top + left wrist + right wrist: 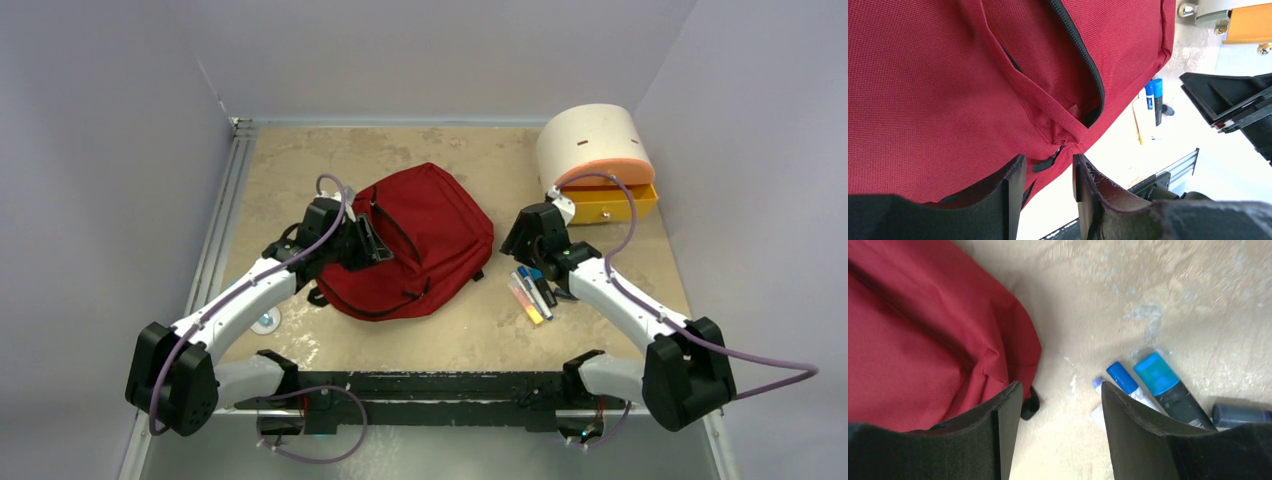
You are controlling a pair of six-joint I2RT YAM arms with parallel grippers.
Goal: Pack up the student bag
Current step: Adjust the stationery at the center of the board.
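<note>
The student bag (425, 245) is a dark red backpack lying flat in the middle of the table. Its black zipper (1083, 55) runs across the fabric. My left gripper (368, 243) rests over the bag's left side, open. A small black zipper pull (1047, 163) lies just beyond its fingertips (1017, 167), and nothing is held between them. My right gripper (527, 243) hangs open over bare table between the bag's right edge (1013, 340) and several markers (530, 290). Blue-capped markers (1122, 376) lie just right of its right finger (1128, 410).
A cream-and-orange rounded drawer box (594, 148) stands at the back right with its yellow drawer (610, 205) pulled out. A small white round object (265, 322) lies near the left arm. A metal rail (222, 235) runs along the table's left edge. Walls close in the back and sides.
</note>
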